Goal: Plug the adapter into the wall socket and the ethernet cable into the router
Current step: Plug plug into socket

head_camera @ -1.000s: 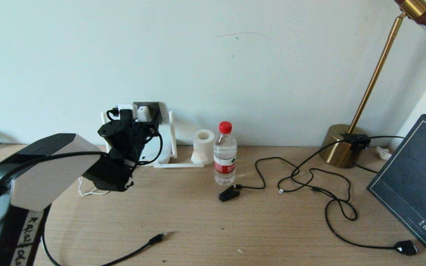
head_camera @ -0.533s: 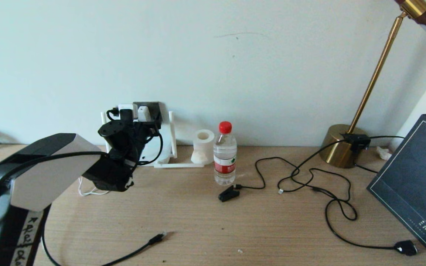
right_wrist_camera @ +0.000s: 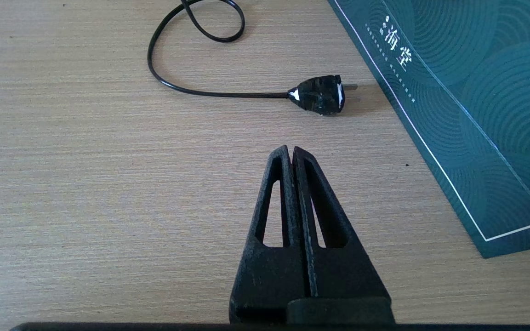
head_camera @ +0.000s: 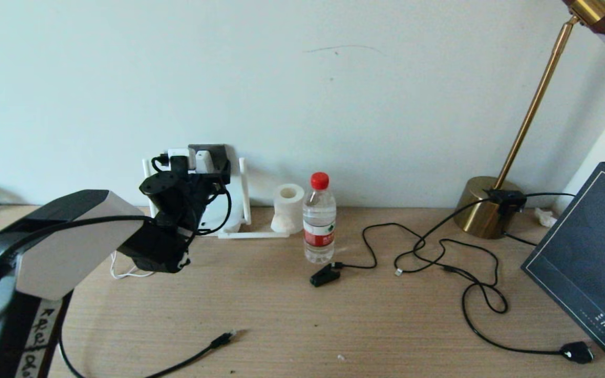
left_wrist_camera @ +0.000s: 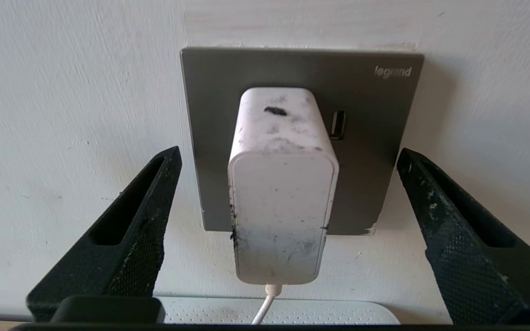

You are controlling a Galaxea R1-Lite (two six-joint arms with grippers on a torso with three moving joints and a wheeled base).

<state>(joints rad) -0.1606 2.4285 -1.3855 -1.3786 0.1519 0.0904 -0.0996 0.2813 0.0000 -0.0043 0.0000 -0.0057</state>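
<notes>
The white adapter (left_wrist_camera: 283, 193) sits plugged into the dark grey wall socket (left_wrist_camera: 375, 138), its thin white cord hanging down. My left gripper (left_wrist_camera: 288, 154) is open, one finger (left_wrist_camera: 131, 239) on each side of the adapter and both well apart from it. In the head view the adapter (head_camera: 203, 160) and socket (head_camera: 219, 152) are just past the left gripper (head_camera: 189, 170). The white router (head_camera: 231, 202) leans on the wall below, partly hidden by the arm. The ethernet cable's connector (head_camera: 223, 338) lies loose on the table's front. My right gripper (right_wrist_camera: 291, 149) is shut and empty over bare table.
A water bottle (head_camera: 319, 220) and a white roll (head_camera: 289, 207) stand right of the router. A thin black cord with a clip plug (head_camera: 324, 275) winds toward the brass lamp (head_camera: 483, 212). A chunky black plug (right_wrist_camera: 322, 94) lies beside a teal box (right_wrist_camera: 476, 92).
</notes>
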